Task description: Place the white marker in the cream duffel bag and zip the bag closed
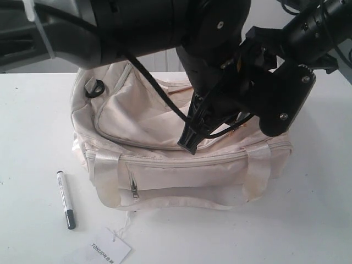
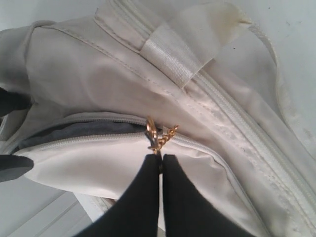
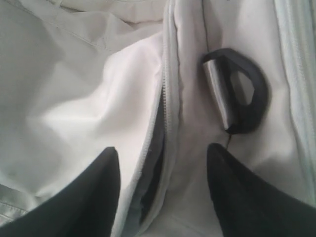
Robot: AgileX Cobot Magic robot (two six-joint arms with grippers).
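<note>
While marker (image 1: 65, 199) lies on table (image 1: 308, 220), lower left of frame, outside bag (image 1: 154, 110), left gripper (image 2: 160, 157) pinches gold zip pull (image 2: 157, 134); right gripper (image 3: 162, 148) wide, empty. Risk: thin pinch slips off pull, leaving opening too narrow for marker.

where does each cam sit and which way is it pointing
Exterior: raised, looking down at the cream duffel bag and white marker; both arms show.
Left wrist: faces along the left gripper, shut on the gold zipper pull.
Right wrist: looks past the open right gripper at a black D-ring.
Both wrist views share the bag's part-open zipper.
</note>
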